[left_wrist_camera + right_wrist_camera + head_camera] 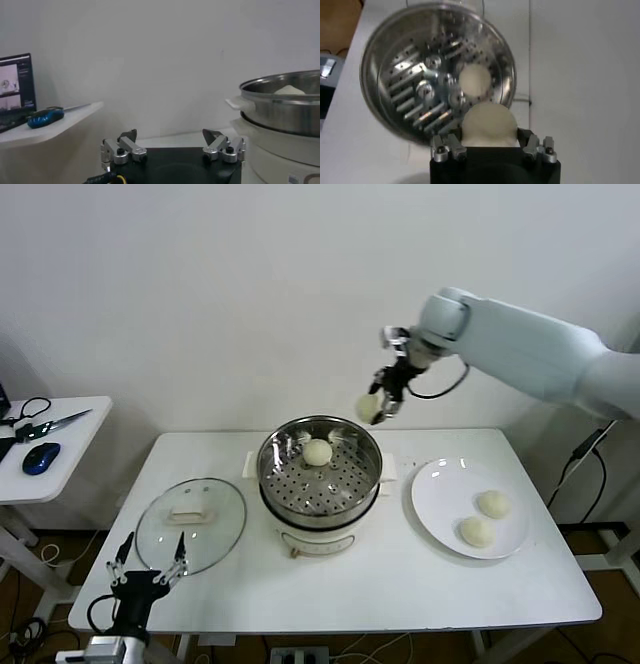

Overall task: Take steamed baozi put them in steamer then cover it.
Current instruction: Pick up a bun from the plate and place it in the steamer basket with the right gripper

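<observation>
Your right gripper (378, 406) hangs in the air above the far right rim of the steamer (320, 484), its fingers clamped on 1 steamed baozi (368, 406). From the right wrist camera you see that bun (488, 123) filling the gap between the fingers, with the perforated steel basket (410, 95) below it. 1 baozi (318, 451) already lies in the basket, toward its far side. 2 more baozi (492, 503) (476, 531) sit close together on the white plate (435, 494) to the right of the steamer.

The glass cover (190, 524) lies flat on the table (400, 584) to the left of the steamer, handle up. Your left gripper (148, 572) is held well above the near left edge of the table, just near of the cover, its fingers spread wide and holding nothing.
</observation>
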You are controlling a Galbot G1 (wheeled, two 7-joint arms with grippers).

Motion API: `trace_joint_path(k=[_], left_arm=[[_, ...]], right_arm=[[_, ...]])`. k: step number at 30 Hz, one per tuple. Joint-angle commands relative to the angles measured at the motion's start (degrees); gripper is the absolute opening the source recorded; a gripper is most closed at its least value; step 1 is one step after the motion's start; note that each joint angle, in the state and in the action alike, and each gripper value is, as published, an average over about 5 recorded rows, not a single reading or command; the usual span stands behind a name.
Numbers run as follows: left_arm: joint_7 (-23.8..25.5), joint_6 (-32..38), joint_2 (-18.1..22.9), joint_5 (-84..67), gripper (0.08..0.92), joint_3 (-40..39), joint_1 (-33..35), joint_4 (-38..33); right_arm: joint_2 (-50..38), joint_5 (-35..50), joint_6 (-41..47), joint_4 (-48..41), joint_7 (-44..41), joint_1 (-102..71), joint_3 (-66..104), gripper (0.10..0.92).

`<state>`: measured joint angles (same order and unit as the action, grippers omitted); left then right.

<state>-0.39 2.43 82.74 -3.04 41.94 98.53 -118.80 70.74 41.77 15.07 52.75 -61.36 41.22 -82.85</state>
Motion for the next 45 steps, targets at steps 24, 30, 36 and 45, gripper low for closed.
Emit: trace_joint_path(k=[24,30,36,45], left_arm=[[0.4,0.9,-1.0,-1.1,0.823,1.2,1.6,0.9],[0.4,0.9,-1.2,-1.0,0.823,1.2,1.9,0.9],[0.3,1.3,-1.2,-1.0,0.823,1.3,2.6,0.9],[0.3,0.5,-0.7,-0.9,0.823,1.5,1.9,0.0]], right_arm=[[16.3,-3.5,2.0,-4.2,3.4,-13.3,-3.0,0.722],[16.1,-4.0,2.0,-4.4,3.2,-12.8,-1.9,0.797],[12.7,-4.0,1.8,-1.9,1.6,-9.3,-1.4,0.822],[-3.1,-4.7,0.2,11.7,-2.0,1.2,-2.5,0.823]])
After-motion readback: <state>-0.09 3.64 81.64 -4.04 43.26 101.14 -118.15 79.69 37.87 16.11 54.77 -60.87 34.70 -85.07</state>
